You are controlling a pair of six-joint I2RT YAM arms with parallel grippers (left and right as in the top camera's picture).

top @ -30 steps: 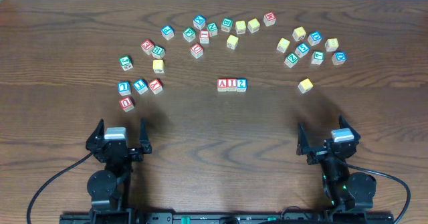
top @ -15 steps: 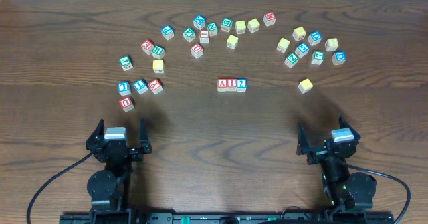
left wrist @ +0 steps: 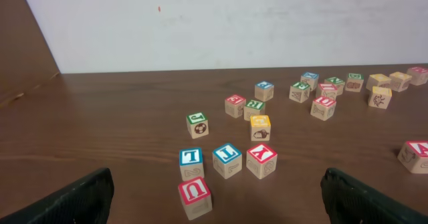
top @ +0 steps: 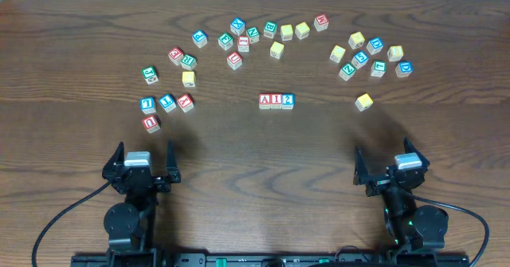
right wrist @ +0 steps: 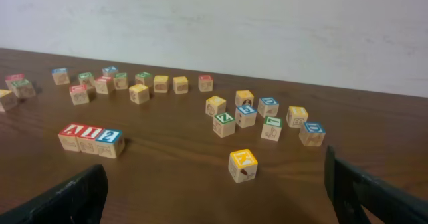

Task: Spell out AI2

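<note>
Three letter cubes stand side by side in a touching row at the table's middle: the red A cube [top: 264,100], the red I cube [top: 276,100] and the blue 2 cube [top: 288,100]. The right wrist view shows the same row at the left: A cube [right wrist: 70,136], I cube [right wrist: 88,139], 2 cube [right wrist: 109,143]. The A cube [left wrist: 416,156] also shows at the left wrist view's right edge. My left gripper [top: 145,162] is open near the front left, holding nothing. My right gripper [top: 390,166] is open near the front right, also holding nothing. Both are well short of the row.
Loose cubes lie in an arc across the back. A red U cube [top: 151,123] and blue cubes [top: 157,104] lie ahead of the left gripper. A yellow cube [top: 364,101] lies ahead of the right gripper, with a cluster [top: 370,56] at the back right.
</note>
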